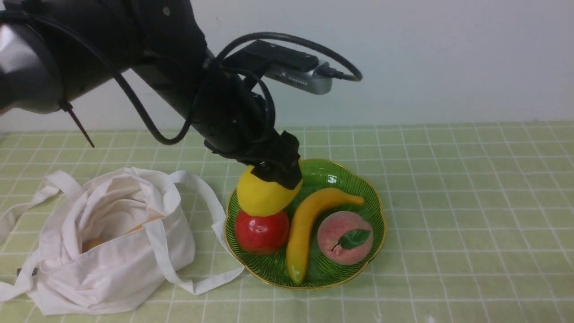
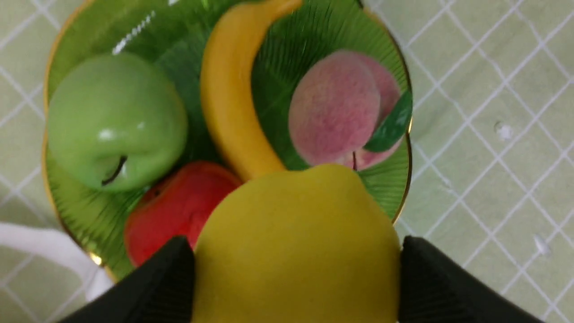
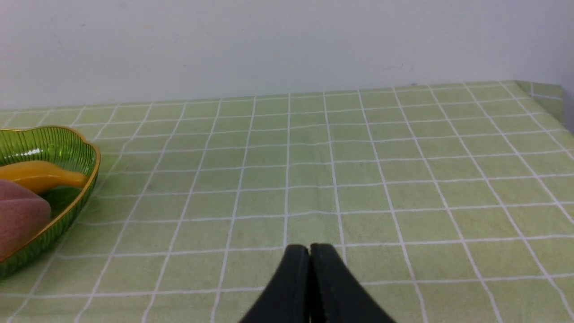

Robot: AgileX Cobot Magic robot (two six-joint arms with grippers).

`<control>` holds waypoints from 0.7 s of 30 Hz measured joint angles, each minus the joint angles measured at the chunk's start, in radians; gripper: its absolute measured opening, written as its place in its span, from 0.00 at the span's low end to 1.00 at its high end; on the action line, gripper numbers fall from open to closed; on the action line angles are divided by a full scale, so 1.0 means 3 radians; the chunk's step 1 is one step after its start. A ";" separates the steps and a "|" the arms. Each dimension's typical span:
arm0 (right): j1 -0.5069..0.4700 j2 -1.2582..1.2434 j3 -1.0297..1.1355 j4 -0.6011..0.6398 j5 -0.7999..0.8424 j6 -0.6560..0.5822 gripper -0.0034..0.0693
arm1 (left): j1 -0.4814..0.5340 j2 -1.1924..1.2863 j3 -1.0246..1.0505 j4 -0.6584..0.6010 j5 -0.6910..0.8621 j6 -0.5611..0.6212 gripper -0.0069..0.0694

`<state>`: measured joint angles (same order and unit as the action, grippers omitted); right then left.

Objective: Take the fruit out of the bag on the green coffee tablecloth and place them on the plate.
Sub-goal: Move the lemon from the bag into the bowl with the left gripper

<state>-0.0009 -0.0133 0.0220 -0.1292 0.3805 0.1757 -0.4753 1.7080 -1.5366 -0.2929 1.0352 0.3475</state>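
Observation:
My left gripper (image 1: 276, 172) is shut on the yellow lemon (image 1: 264, 196) and holds it just over the left side of the dark green plate (image 1: 379, 211), above a red apple (image 1: 261, 231). In the left wrist view the lemon (image 2: 296, 251) sits between the two black fingers (image 2: 430, 278). The white bag (image 1: 112, 251) lies open on the green tablecloth (image 1: 471, 202) left of the plate, with an orange piece (image 1: 92, 244) showing inside. My right gripper (image 3: 309, 248) is shut and empty, low over bare cloth to the right of the plate (image 3: 92, 166).
The plate also holds a banana (image 1: 309, 224), a pink peach (image 1: 345, 237) and a green apple (image 2: 116, 121), which the arm hides in the front view. A bag strap (image 1: 202, 282) lies against the plate's front left rim. A pale wall stands behind the table.

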 joint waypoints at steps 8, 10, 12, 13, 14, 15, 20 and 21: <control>0.0000 0.0000 0.0000 0.0000 0.0000 0.0000 0.03 | -0.0143 0.0156 0.0000 -0.0039 -0.0702 0.0000 0.77; 0.0000 0.0000 0.0000 0.0000 0.0000 0.0000 0.03 | -0.0143 0.0261 0.0000 -0.0055 -0.0829 0.0000 0.77; 0.0000 0.0000 0.0000 0.0000 0.0000 0.0000 0.03 | -0.0143 0.0378 0.0000 -0.0059 -0.0948 0.0000 0.77; 0.0000 0.0000 0.0000 0.0000 0.0000 0.0000 0.03 | -0.0143 0.0438 0.0000 -0.0062 -0.1022 0.0000 0.77; 0.0000 0.0000 0.0000 0.0000 0.0000 0.0000 0.03 | -0.0143 0.0508 0.0000 -0.0062 -0.1118 0.0000 0.77; 0.0000 0.0000 0.0000 0.0000 0.0000 0.0000 0.03 | -0.0143 0.0519 0.0000 -0.0062 -0.1135 0.0000 0.77; 0.0000 0.0000 0.0000 0.0000 0.0000 0.0000 0.03 | -0.0143 0.0800 0.0000 -0.0069 -0.1636 0.0003 0.77; 0.0000 0.0000 0.0000 0.0000 0.0000 0.0000 0.03 | -0.0143 0.0858 0.0000 -0.0073 -0.1731 0.0006 0.78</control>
<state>-0.0009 -0.0133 0.0220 -0.1292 0.3805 0.1757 -0.5183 1.9654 -1.5366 -0.3149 0.5160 0.3494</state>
